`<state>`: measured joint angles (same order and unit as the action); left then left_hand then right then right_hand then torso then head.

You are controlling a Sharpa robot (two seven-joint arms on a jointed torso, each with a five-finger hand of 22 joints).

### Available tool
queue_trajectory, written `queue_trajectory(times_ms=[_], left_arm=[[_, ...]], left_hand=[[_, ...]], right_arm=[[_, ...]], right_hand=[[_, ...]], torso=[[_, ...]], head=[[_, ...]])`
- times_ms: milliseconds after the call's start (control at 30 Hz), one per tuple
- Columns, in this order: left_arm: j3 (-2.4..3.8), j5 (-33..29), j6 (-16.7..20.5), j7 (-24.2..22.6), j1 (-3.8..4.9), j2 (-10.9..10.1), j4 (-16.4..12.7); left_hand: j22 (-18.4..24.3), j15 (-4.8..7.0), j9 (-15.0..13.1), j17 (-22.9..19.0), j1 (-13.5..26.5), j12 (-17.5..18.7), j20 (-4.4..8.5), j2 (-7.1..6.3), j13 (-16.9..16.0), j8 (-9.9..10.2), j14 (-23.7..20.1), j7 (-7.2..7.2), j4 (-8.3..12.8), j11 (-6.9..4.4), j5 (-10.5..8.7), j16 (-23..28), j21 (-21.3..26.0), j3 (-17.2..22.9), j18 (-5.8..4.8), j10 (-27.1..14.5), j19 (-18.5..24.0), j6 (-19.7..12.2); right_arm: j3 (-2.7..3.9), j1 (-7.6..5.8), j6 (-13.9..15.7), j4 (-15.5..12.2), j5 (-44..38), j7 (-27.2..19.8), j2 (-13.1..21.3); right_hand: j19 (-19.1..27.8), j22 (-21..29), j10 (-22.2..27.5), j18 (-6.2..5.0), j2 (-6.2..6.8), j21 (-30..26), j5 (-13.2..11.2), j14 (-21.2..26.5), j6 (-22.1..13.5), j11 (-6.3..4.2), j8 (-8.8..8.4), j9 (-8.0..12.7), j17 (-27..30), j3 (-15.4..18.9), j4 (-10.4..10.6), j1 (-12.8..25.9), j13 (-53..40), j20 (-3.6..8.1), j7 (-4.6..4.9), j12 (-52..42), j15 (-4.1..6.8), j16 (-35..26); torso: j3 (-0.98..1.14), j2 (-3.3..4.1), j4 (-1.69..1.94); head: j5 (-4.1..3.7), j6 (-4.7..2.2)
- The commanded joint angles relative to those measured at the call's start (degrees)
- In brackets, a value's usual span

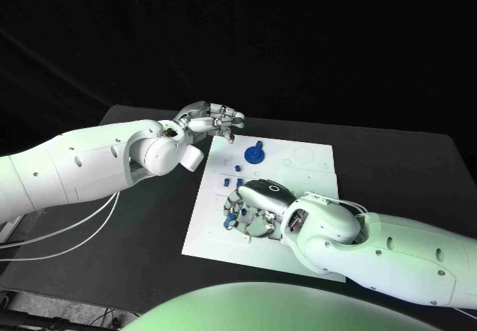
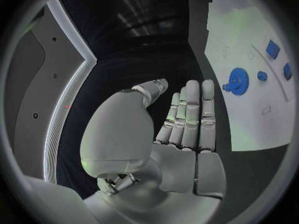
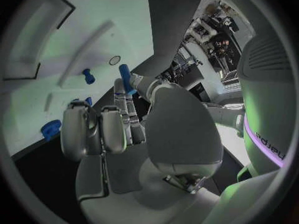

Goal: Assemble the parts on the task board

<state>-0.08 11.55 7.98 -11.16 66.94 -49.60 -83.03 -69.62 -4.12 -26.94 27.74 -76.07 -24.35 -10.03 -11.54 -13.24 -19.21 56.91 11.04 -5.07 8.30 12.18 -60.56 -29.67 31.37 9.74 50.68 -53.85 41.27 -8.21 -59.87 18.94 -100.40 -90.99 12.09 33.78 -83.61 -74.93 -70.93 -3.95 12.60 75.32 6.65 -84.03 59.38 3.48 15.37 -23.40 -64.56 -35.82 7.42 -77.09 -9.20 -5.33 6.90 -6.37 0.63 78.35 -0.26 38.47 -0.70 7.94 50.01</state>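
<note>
Looks like the pick-up step, done by the right hand (image 1: 256, 207), raised over the near-left part of the white board (image 1: 298, 155) with fingers curled. In the right wrist view, a blue peg (image 3: 126, 78) sits right at the fingertips (image 3: 119, 87), apparently pinched between thumb and a finger, though can't tell for sure how firmly it's gripped. Left hand (image 1: 211, 117) hovers off the far-left corner of the board, over the black table (image 1: 398, 158), holding nothing, fingers straight and close together in its own wrist view. Blue gear (image 1: 256, 152) already sitting on the far half of the board, a couple more blue bits (image 1: 227, 181) between it and the right hand. Next up, probably: loosen the fingers a bit on the lifted peg, then carry it to whichever hole it belongs in. Fiddly bit will be keeping it upright with such a small grip.
</note>
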Motion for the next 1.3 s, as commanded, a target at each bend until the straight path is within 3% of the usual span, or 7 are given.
queue_trajectory(times_ms=[33, 900, 1300], left_arm=[[0.03, -0.1, -1.0, -0.1, 0.04, 0.1, -0.2], [0.02, -0.1, -0.9, 0.1, 0.04, -0.2, -0.3], [0.02, 0.1, -1.1, 0.1, 0.05, -0.1, -0.3]], left_hand=[[0.1, -0.05, -0.1, -0.1, 0.5, -0.3, -0.17, 0.08, 0.1, -0.4, -0.3, 0.82, 0.0, -0.02, 0.15, 0.2, 0.3, -0.2, 0.62, -0.3, 0.4, -0.3], [0.1, -0.07, -0.1, -0.1, 0.6, -0.3, -0.19, 0.09, 0.1, -0.5, -0.3, 0.84, -0.1, 0.0, 0.14, 0.2, 0.3, -0.3, 0.62, -0.4, 0.3, -0.4], [0.2, -0.08, -0.1, -0.1, 0.7, -0.3, -0.21, 0.1, 0.1, -0.5, -0.4, 0.86, -0.2, 0.01, 0.15, 0.2, 0.4, -0.3, 0.62, -0.4, 0.3, -0.5]], right_arm=[[-0.06, 0.2, -1.8, 0.4, -1.9, 0.2, -0.2], [-0.15, 1.04, -4.0, 2.7, -5.6, 2.6, -1.5], [-0.21, 1.28, -5.0, 2.9, -5.5, 2.1, -2.6]], right_hand=[[-0.5, -10.5, -0.1, 0.85, -0.03, 0.0, 0.2, -1.1, 0.1, 0.05, 0.32, -0.1, -0.1, -0.1, -0.4, 0.5, -0.1, 0.2, 0.04, 0.3, 0.28, 0.2], [-0.4, -10.4, -0.1, 0.79, 0.03, -0.3, 0.3, -1.0, -0.1, 0.12, 0.27, -0.2, 0.2, -0.2, -0.6, 1.0, -0.2, 0.18, 0.11, 0.5, 0.23, 0.1], [-0.5, -10.6, 0.6, 0.89, 1.14, 0.0, 1.0, -0.9, -1.4, 0.58, -0.39, -0.4, 0.3, 0.2, -1.4, 3.4, -0.5, -0.11, 0.62, 1.4, -0.15, 0.1]], torso=[[-0.02, -0.01, -0.04], [-0.01, -0.01, -0.02], [-0.09, -0.15, 0.05]], head=[[0.16, -0.01], [0.25, -0.01], [-0.77, -0.01]])
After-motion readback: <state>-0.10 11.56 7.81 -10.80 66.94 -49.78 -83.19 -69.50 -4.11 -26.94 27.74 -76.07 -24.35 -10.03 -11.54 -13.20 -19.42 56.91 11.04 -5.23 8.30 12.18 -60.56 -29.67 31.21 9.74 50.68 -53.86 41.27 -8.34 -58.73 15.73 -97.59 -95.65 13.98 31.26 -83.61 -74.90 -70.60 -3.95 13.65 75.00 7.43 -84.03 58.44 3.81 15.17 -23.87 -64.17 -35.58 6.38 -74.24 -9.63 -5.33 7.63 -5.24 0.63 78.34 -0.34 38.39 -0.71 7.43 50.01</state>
